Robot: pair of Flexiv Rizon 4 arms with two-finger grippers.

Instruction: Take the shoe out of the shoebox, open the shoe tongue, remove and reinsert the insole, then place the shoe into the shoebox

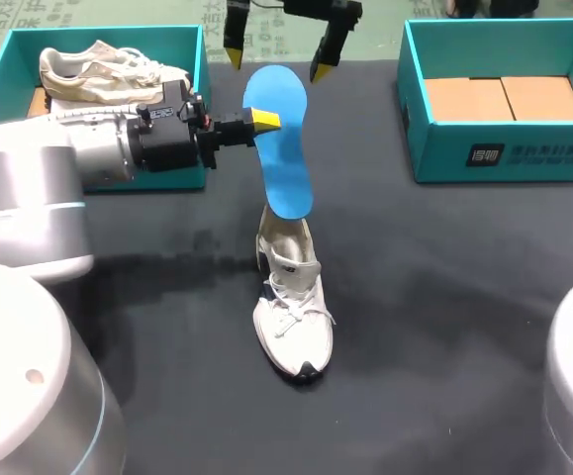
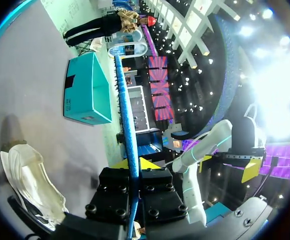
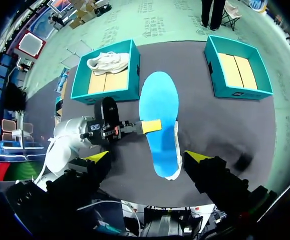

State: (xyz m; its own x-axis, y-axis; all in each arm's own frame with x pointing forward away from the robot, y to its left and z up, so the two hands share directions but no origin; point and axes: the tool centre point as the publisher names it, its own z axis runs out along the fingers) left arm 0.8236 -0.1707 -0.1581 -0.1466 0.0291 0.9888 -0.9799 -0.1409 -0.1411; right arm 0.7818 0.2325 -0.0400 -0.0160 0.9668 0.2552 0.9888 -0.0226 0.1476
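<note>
Two teal boxes sit on the dark counter (image 1: 444, 297), seen from the head view. The left shoebox (image 1: 98, 32), beyond and left of the standing shoe (image 1: 294, 317), holds a second shoe (image 1: 108, 69) lying on cardboard. The right shoebox (image 1: 504, 153), beyond and right of the shoe, holds only cardboard (image 1: 504, 99). A blue insole (image 1: 281, 148) rises from the shoe's opening, and the left gripper (image 1: 264, 121) is closed on its edge. The right gripper (image 1: 278, 54) hangs beyond the insole with its fingers spread wide, holding nothing.

From the left wrist, the insole (image 2: 124, 125) shows edge-on as a thin blue strip, pinched between the left gripper's (image 2: 134, 165) fingers. The shoe (image 2: 29, 175) sits beside it, partly cut off.

From the right wrist, the insole (image 3: 159, 120) covers most of the shoe (image 3: 175, 172), so only a white sliver shows. The right gripper's (image 3: 147, 156) spread tips stand on either side of the insole, clear of it.
</note>
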